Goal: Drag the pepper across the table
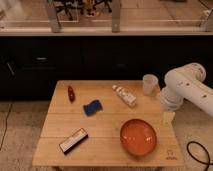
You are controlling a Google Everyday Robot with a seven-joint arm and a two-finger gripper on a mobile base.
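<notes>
The pepper [71,93] is small, dark red and elongated. It lies at the back left of the wooden table [107,122]. My white arm [185,90] comes in from the right, beyond the table's right edge. My gripper [168,118] hangs high by that right edge, next to the orange bowl and far from the pepper. It holds nothing that I can see.
A blue sponge [92,107] lies right of the pepper. A white bottle [124,95] lies on its side at the back middle. A clear cup [149,84] stands at the back right. An orange bowl [138,137] sits front right. A flat packet [73,140] lies front left.
</notes>
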